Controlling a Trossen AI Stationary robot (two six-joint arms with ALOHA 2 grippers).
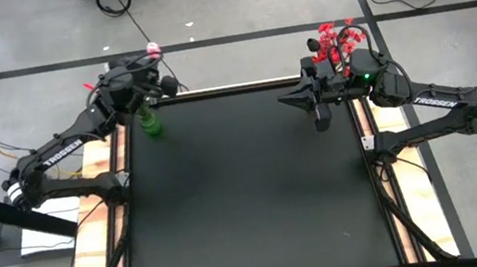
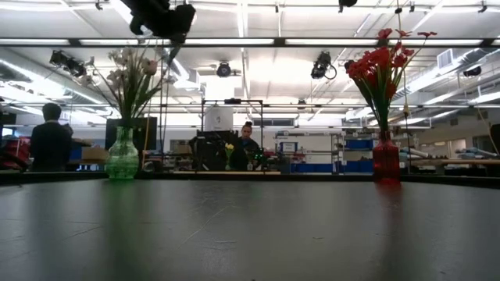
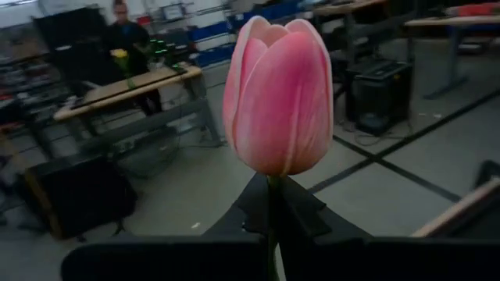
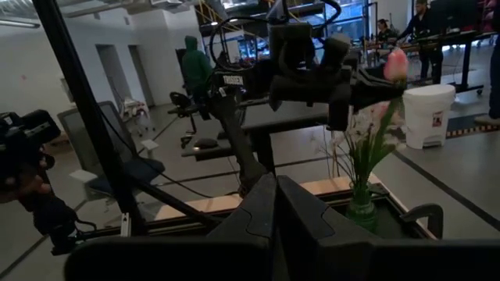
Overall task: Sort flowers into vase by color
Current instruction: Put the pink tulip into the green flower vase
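Left claw (image 3: 269, 222) is pinching the stem of a pink-white bud (image 3: 277, 94); the bloom stands straight up out of the pressed fingers. In the high view that claw (image 1: 158, 70) hovers at about 11 o'clock of the tabletop (image 1: 249, 207), bud (image 1: 152, 47) poking past the far edge, with the green vase (image 1: 151, 122) just beside and below it, toward 6 o'clock.

Right claw (image 4: 273, 211) is pressed together with nothing in it, parked near 1 o'clock (image 1: 319, 108), next to the red vase (image 2: 385, 160).

Progress looks late-stage:
- red blooms (image 2: 380, 66) stand in the red vase
- white blooms (image 2: 129, 74) stand in the green vase (image 2: 123, 156)
- no loose flowers visible on the tabletop

What's left, as far as I can judge: get this bud's stem into the green vase.
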